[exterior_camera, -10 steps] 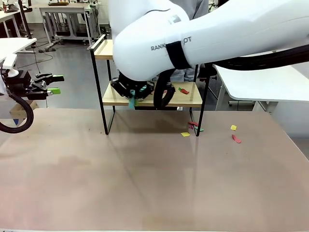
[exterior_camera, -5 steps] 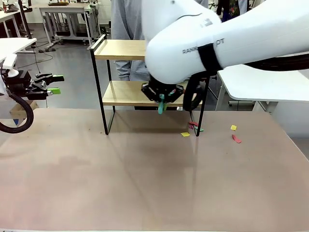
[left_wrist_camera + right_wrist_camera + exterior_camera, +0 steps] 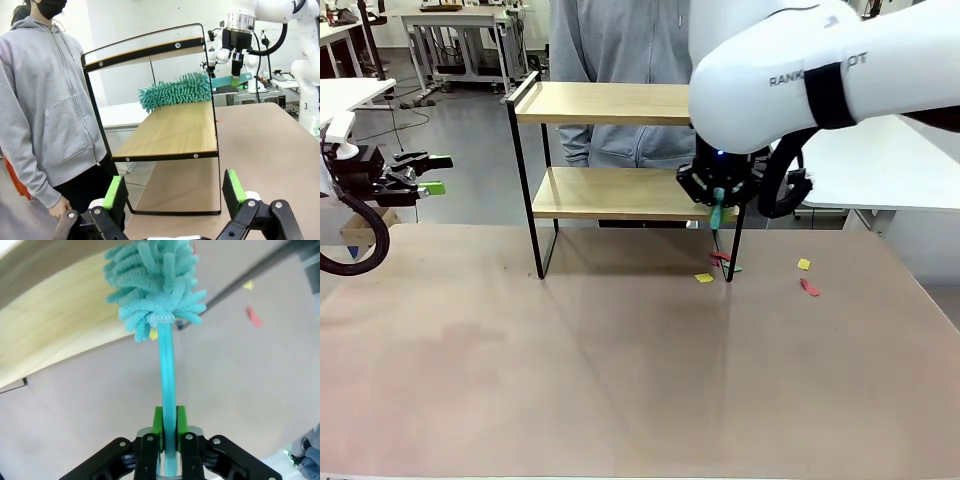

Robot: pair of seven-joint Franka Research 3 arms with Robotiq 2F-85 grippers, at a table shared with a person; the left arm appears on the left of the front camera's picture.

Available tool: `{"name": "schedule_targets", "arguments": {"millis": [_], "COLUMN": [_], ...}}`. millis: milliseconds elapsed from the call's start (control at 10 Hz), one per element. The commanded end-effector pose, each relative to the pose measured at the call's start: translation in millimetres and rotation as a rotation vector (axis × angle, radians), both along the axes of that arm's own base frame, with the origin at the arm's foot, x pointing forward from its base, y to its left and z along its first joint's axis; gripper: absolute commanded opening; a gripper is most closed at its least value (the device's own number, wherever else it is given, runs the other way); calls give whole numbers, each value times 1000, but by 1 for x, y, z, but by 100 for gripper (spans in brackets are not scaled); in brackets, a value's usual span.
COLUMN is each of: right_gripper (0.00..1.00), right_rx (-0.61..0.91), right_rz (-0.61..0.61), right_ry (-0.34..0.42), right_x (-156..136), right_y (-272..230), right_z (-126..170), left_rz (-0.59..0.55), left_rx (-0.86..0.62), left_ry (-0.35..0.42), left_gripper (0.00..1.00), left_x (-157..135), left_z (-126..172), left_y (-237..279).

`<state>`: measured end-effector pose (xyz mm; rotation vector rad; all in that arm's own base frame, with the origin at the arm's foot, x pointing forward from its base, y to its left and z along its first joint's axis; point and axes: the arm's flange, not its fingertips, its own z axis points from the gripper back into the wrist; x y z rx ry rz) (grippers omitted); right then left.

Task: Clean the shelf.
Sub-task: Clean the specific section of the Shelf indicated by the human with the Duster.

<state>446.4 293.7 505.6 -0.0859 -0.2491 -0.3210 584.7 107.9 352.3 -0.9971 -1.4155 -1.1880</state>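
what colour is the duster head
Teal, same as its handle; the duster shows best in the right wrist view.

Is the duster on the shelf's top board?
No, the left wrist view shows the duster at the far end of the shelf's lower board, beneath the top one.

Shelf (image 3: 610, 103) right end behind right arm (image 3: 770, 85), coloured scraps (image 3: 809, 287) too small to identify

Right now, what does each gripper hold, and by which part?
Right gripper: the teal duster, pinched by its thin handle, below the fluffy head. Left gripper: open, holding nothing.
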Motion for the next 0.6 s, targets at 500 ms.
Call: {"name": "schedule_targets", "arguments": {"millis": [500], "right_gripper": [13], "right_rx": [-40], "right_rz": [8], "right_ry": [-11], "right_x": [-13], "right_y": [-4], "right_z": [13], "left_rz": [2], "left_rx": [-3], "left_ry": [-3], "left_gripper": [100], "left_x": [-3], "left_z": [4], "left_y": [0]}}
